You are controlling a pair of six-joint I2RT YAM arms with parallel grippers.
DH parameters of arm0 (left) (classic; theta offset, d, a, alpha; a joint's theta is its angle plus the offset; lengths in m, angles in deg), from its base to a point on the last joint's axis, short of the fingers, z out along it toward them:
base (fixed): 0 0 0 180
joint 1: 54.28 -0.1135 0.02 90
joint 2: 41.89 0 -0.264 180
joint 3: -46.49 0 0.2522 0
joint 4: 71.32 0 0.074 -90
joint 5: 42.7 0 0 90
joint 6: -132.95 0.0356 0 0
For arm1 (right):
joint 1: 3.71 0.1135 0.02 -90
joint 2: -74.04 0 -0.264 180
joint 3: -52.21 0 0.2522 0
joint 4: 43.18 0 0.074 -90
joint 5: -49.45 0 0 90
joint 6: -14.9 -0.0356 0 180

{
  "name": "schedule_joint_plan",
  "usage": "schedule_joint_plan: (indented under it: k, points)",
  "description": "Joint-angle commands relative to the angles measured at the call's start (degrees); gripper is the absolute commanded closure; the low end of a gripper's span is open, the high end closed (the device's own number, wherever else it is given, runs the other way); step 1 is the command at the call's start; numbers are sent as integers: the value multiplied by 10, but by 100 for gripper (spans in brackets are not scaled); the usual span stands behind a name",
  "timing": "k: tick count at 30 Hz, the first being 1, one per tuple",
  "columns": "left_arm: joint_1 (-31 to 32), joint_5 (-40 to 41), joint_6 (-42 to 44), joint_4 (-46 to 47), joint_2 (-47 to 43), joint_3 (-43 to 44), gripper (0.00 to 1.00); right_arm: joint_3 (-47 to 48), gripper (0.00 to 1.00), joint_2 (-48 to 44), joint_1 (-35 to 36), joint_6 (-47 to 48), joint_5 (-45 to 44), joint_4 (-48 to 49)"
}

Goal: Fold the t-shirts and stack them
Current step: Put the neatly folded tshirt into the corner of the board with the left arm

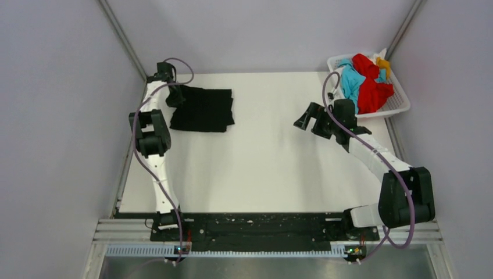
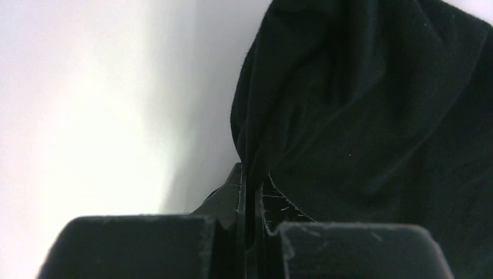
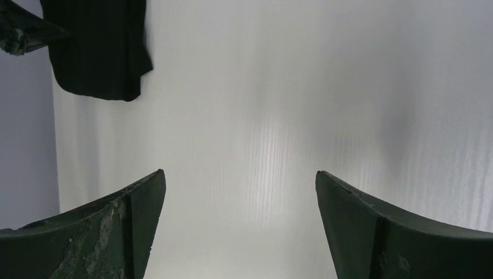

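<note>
Overhead and wrist views of a two-arm folding task at an early-to-middle stage. The black t-shirt (image 1: 203, 109) lies at the far left of the table (image 1: 267, 174) as a compact, roughly rectangular dark shape, which suggests that it is already partly folded; how many folds it holds cannot be told. The left gripper (image 2: 251, 173) has its jaws pressed together on a ridge of this black cloth at the shirt's left edge, and the fabric rises from the pinch in loose drapes. The right gripper (image 3: 239, 186) hovers over bare table right of centre, jaws spread wide and holding nothing, well apart from both the black shirt and the basket (image 1: 401, 106). In that white lattice basket, at the far right corner, the red t-shirt (image 1: 372, 88), the turquoise-blue t-shirt (image 1: 350, 81), the orange-yellow t-shirt (image 1: 382, 61) and a white garment lie crumpled together, none of them unfolded or laid out. By this evidence, one garment is in hand, at least four remain to be taken out, folded and placed, and no stack of more than one shirt exists yet.
</note>
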Motion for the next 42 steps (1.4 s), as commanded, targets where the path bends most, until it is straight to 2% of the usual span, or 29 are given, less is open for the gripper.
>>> schedule_joint_plan:
  k: [1, 4, 8, 14, 18, 21, 23, 24, 26, 28, 36, 40, 42]
  points:
    - [-37, 6, 81, -29, 71, 141, 100, 47, 1, -31, -6, 24, -71, -34]
    - [-65, 7, 87, -26, 106, 192, 100, 57, 1, -35, -5, 27, -91, -50]
    - [-93, 25, 97, 21, 112, 190, 100, 63, 1, -37, -6, 27, -121, -64]
    - [-103, 54, 113, 49, 130, 228, 100, 69, 1, -24, -6, 15, -132, -70]
    - [-106, 102, 130, 70, 127, 229, 100, 75, 1, -9, -6, 6, -125, -75]
    - [-115, 105, 128, 75, 128, 229, 100, 76, 1, -3, -6, -1, -111, -77]
    - [-118, 105, 126, 79, 125, 229, 77, 75, 1, -3, -6, -4, -109, -76]
    - [-118, 104, 126, 83, 123, 228, 60, 74, 1, -3, -5, -5, -109, -77]
    - [-118, 97, 119, 86, 115, 229, 5, 74, 1, -6, -6, -6, -109, -80]
    - [-117, 97, 100, 87, 97, 227, 1, 73, 1, -9, -6, -6, -112, -80]
    - [-76, 95, 34, 86, -41, 150, 1, 43, 1, -48, -6, 10, -142, -63]
    - [-53, 29, -9, 114, -159, 18, 1, 11, 1, -90, -6, 32, -141, -58]
    - [-42, -20, -43, 142, -226, -89, 1, -14, 1, -115, -6, 37, -162, -52]
